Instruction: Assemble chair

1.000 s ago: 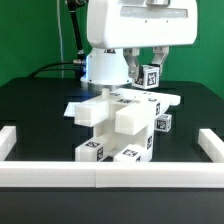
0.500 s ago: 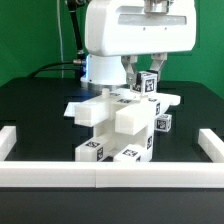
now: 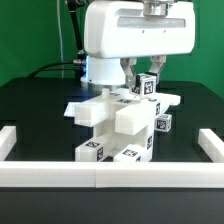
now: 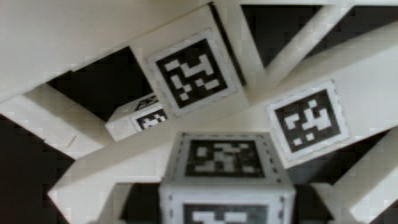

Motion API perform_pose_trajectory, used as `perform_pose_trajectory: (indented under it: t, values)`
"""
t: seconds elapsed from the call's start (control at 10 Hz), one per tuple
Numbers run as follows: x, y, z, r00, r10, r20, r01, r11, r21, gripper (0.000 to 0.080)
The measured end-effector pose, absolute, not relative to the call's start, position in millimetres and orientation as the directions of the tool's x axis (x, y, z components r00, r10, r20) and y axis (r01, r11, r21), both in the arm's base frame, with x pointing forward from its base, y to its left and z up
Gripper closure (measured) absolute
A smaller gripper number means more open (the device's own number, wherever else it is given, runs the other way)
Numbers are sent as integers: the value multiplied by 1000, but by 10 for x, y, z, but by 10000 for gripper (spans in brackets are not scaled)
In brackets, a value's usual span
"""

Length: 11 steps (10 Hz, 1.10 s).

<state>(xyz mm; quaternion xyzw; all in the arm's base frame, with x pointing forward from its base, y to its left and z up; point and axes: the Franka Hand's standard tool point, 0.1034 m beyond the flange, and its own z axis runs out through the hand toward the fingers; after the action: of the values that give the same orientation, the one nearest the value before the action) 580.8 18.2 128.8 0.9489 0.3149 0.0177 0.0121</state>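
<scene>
The partly built chair [image 3: 115, 118] stands mid-table: chunky white blocks with black-and-white tags, a slab [image 3: 92, 110] sticking out to the exterior view's left, and tagged pieces low at the front [image 3: 93, 150]. My gripper [image 3: 146, 80] is shut on a small white tagged block [image 3: 149, 84] and holds it just above the chair's rear top. In the wrist view the held block [image 4: 222, 165] sits between the fingers [image 4: 111, 205]. The chair's tagged white parts [image 4: 192, 72] lie below it.
A long low white border rail [image 3: 100, 172] runs along the front, with side pieces at the exterior view's left [image 3: 8, 140] and right [image 3: 208, 145]. The table is black. The robot's base [image 3: 100, 68] stands behind the chair.
The gripper came down a little with the block between one second and half a second ago. Since then both have come down slightly further.
</scene>
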Motion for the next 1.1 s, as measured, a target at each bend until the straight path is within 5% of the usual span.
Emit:
perform_pose_trajectory:
  t: [1.1]
  values:
    - [5805,208,1269,808,588,30,587,-809,36,512]
